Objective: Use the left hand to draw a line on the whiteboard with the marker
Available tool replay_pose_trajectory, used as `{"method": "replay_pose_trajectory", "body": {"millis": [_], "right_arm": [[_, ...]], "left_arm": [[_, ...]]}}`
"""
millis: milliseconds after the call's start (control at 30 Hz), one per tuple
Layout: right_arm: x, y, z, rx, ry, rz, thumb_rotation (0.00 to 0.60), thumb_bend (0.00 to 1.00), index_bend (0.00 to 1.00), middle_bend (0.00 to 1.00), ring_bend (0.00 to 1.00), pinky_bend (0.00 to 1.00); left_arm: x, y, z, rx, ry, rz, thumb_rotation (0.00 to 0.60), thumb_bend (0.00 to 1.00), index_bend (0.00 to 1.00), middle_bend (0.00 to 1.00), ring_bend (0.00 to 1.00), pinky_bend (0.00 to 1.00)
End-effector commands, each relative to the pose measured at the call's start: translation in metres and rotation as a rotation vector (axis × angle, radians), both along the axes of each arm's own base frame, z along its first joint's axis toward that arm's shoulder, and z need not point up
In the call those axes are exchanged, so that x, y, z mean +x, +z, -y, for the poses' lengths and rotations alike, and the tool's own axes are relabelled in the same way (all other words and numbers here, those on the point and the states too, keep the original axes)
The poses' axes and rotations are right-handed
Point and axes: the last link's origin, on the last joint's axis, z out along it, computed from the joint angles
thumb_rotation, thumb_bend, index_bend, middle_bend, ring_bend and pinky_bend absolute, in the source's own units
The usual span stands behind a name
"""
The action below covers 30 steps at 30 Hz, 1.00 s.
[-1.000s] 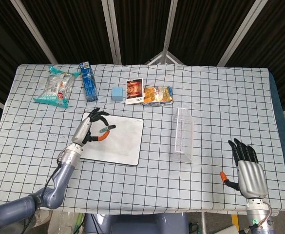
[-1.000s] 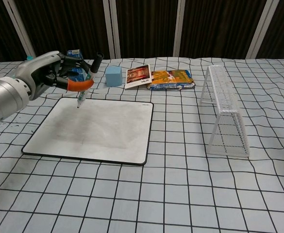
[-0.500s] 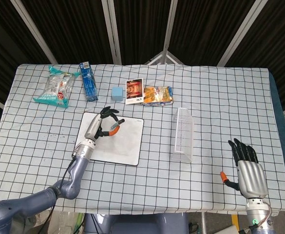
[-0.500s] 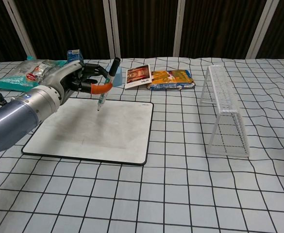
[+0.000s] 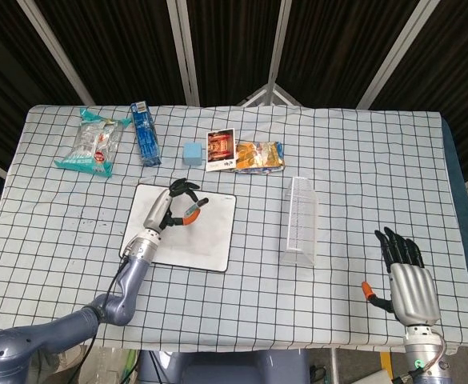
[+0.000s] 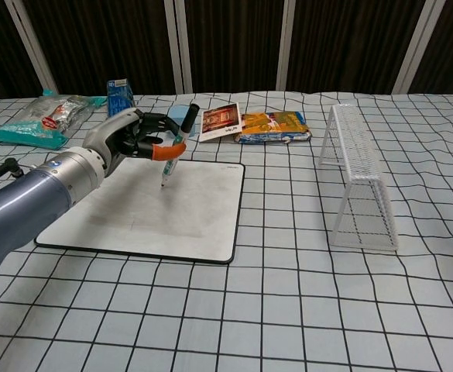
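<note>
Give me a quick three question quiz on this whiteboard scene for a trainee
1. True or false: the left hand holds the marker.
2. What lies under the marker tip? A) whiteboard B) white rack C) blue cube
3. Fill in: the right hand holds ____.

Key: 1 true. 2 A. 3 nothing; it stays open, away from the board.

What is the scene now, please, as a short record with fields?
left hand: holds the marker, tip down over the whiteboard
right hand: fingers spread, holds nothing, held still over the table's near right part
whiteboard: lies flat; no clear line visible
wire rack: right of the whiteboard
back row: snack bags, blue carton, blue cube
</note>
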Motion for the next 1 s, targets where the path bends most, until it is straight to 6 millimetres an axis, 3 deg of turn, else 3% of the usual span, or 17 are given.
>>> {"method": "replay_pose_trajectory", "body": {"millis": [33,433,767,1000], "right_arm": [[0.000,0.000,0.000,0.000,0.000,0.000,0.600,0.30,0.00,0.00,0.00,0.00],[0.000,0.000,0.000,0.000,0.000,0.000,0.600,0.30,0.00,0.00,0.00,0.00],[0.000,0.000,0.000,0.000,0.000,0.000,0.600,0.30,0.00,0.00,0.00,0.00],[0.000,0.000,0.000,0.000,0.000,0.000,0.600,0.30,0.00,0.00,0.00,0.00]], "left_arm": [[0.000,-0.001,0.001,-0.003,-0.005,0.001,0.600,0.57,0.70,0.25,0.07,0.10],[-0.005,-0.005,0.011,-0.027,-0.013,-0.009,0.600,0.57,0.70,0.25,0.07,0.10],[-0.008,-0.010,0.034,-0.078,-0.046,-0.002,0.600,0.57,0.70,0.25,0.07,0.10],[-0.010,0.002,0.052,-0.077,-0.041,0.082,0.600,0.57,0.71,0.26,0.07,0.10]]}}
